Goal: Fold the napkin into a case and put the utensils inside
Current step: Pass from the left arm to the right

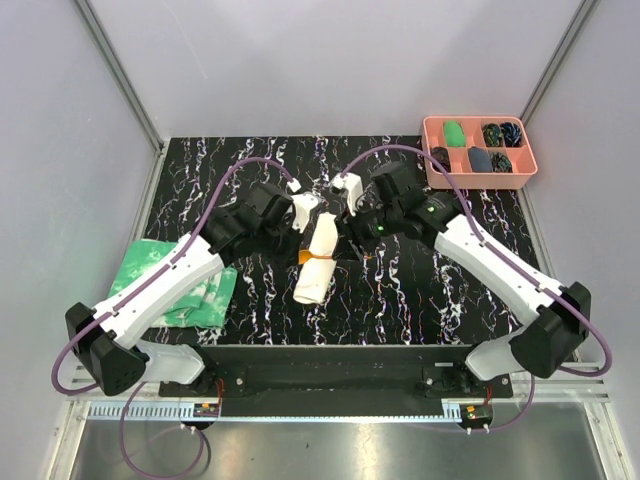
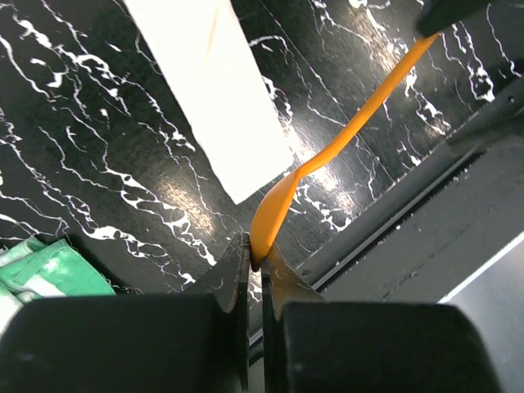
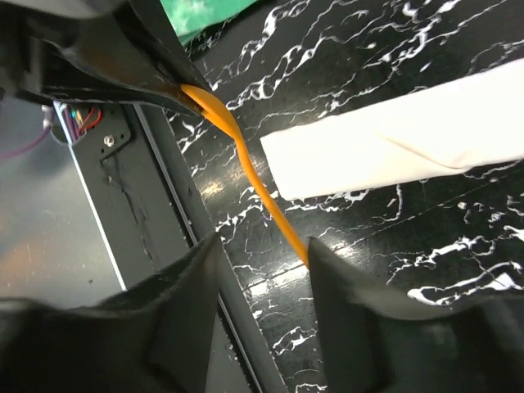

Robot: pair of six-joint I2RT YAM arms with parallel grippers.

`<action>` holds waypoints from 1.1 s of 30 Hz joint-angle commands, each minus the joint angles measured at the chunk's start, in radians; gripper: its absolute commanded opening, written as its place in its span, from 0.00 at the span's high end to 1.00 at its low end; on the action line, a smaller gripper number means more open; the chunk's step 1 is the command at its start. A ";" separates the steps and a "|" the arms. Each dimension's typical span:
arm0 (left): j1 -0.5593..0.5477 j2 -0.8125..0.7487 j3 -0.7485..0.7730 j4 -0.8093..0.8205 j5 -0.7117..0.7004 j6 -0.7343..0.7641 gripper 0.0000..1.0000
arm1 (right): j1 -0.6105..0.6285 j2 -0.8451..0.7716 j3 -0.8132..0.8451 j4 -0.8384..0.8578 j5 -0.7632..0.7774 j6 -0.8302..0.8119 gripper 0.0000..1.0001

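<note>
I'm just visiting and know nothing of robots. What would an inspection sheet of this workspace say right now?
Surface: black marbled mat, flat.
Job's things: napkin folded into a long strip on the mat; orange spoon held beside its end; fork not seen.
Clutter: green cloth at left; pink tray of small items, far right.
Grippers: left gripper shut on the spoon's bowl; right gripper open around its handle.
Cables: purple cables, clear of the napkin.
Surroundings: grey walls; metal rails and frame posts; shiny metal surface in front.

Orange spoon [image 2: 272, 214], cream-white napkin [image 2: 209, 90], black white-veined table [image 1: 430, 290], green-and-white mottled cloth [image 1: 150, 275], pink tray [image 1: 478, 181].
</note>
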 commanded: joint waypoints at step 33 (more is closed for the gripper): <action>0.068 -0.045 -0.019 0.027 0.200 0.076 1.00 | 0.024 0.045 -0.013 0.107 -0.046 0.064 0.45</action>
